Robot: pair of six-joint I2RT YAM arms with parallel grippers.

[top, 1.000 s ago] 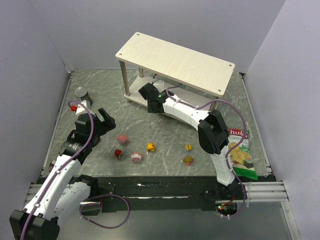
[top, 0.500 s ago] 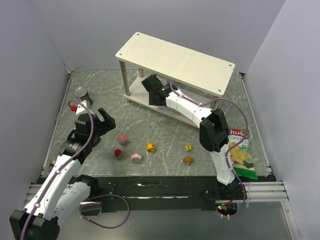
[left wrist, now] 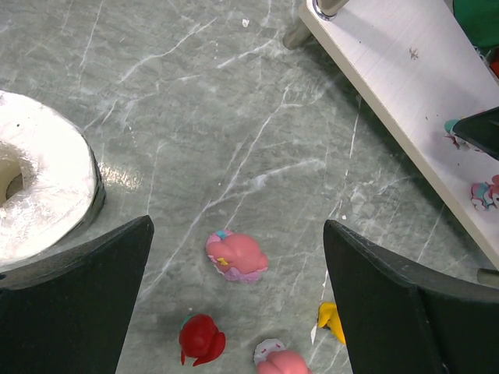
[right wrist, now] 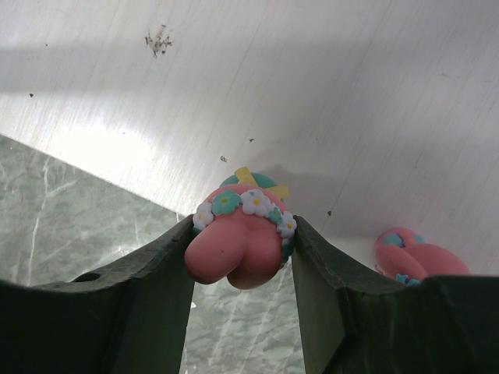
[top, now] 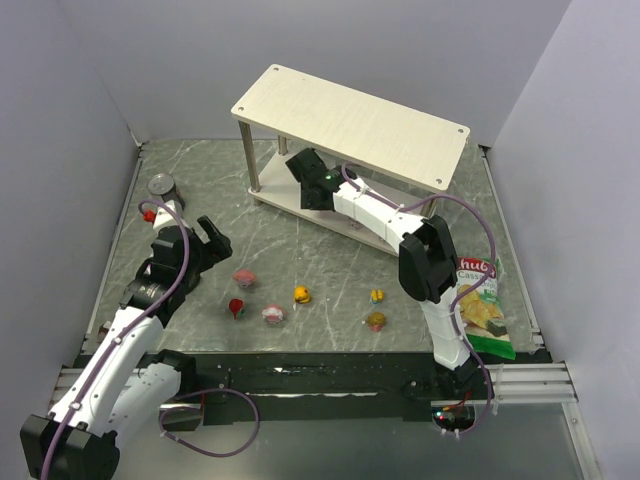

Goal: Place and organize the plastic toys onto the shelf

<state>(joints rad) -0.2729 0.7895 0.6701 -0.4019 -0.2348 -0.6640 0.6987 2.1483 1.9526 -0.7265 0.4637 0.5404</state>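
Right fingers (top: 306,176) are in under the top board of the shelf (top: 350,122), over the lower board (right wrist: 312,86), & clamped tight on the flower-banded toy (right wrist: 242,243). One finger on each side, its pink rounded end sticking out toward the wrist cam. It's right at the board's front edge. Touching the wood or just above it? Can't tell. A second pink toy (right wrist: 417,261) lies on that lower board just beside it, to the right in the wrist view.

Over to the left arm: left fingers (top: 204,248) spread wide, nothing btwn them, hovering above the bench (top: 330,255). Just past that gap in the wrist cam lies the loose pink toy (left wrist: 236,255), w/ the red toy (left wrist: 201,340) nearer the cam.

Top view: six toys loose on the bench in front of the shelf. Besides those two there's the pink-white toy (top: 273,314), orange-yellow toy (top: 301,294), yellow-blue toy (top: 377,295) & brown-pink toy (top: 376,321). Metal can (top: 161,186) far left, green chips bag (top: 480,305) at the bench's right edge.
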